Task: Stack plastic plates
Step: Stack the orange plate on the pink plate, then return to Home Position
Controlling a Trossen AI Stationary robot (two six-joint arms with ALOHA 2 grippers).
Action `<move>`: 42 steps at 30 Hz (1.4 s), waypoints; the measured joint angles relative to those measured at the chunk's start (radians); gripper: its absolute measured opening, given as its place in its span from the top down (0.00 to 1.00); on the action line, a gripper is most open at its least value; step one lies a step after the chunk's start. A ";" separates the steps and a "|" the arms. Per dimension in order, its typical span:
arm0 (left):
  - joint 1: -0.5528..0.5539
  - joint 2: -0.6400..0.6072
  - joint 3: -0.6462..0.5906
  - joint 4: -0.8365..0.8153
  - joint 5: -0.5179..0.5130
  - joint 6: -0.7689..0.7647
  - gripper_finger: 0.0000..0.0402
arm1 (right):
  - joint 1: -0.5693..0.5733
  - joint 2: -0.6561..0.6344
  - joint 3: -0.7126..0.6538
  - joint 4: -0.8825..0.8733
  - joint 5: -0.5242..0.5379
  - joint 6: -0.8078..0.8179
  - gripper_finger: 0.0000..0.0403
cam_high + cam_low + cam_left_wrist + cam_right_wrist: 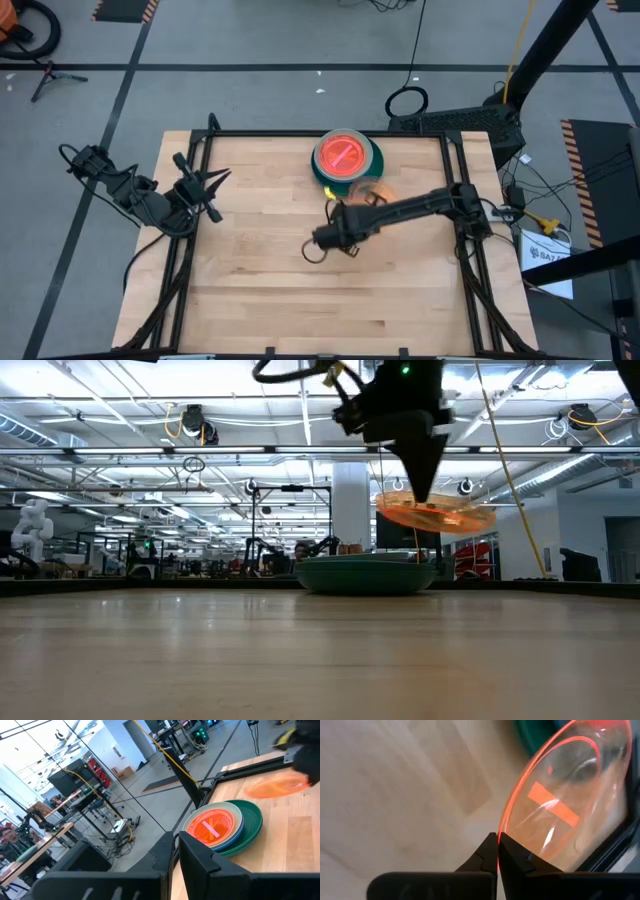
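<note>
A stack of plastic plates stands at the table's far middle: a dark green plate at the bottom resting on the wood, paler ones on it, an orange-red one on top. Just right of and nearer than the stack, my right gripper points steeply down, shut on a translucent orange plate held in the air. My left gripper waits at the table's far left corner, raised and shut, with nothing between its fingers. My right gripper pinches the translucent orange plate's rim between its two fingers. The fingers come from above, slanting down. The plate is lifted clear of the table and sits roughly level beside the fingertips, higher than the top of the stack.
Black frame rails run along the table's left, right and far edges. Bare wood fills the near half of the table. Cables and a floor stand lie beyond the far edge.
</note>
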 joint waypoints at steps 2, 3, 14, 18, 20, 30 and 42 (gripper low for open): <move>0.000 0.000 0.000 0.000 0.000 0.000 0.91 | -0.037 0.000 0.008 0.021 0.009 -0.156 1.00; 0.000 0.000 0.000 0.000 0.000 0.000 0.91 | -0.055 0.000 0.011 0.037 0.012 -0.249 1.00; 0.000 0.000 0.000 0.000 0.000 0.007 0.91 | -0.256 0.000 0.011 0.197 0.065 -0.961 1.00; 0.000 0.000 0.000 0.000 0.000 0.012 0.91 | -0.333 -0.001 0.004 0.248 0.065 -0.978 1.00; 0.000 0.000 0.000 0.000 0.000 0.013 0.91 | -0.366 -0.001 -0.006 0.277 0.064 -0.979 1.00; 0.000 0.000 0.000 0.000 0.000 0.014 0.91 | -0.429 -0.001 -0.018 0.358 0.060 -1.054 0.97; 0.000 0.000 0.000 0.000 0.000 0.014 0.91 | -0.427 -0.001 -0.018 0.394 0.060 -0.978 0.77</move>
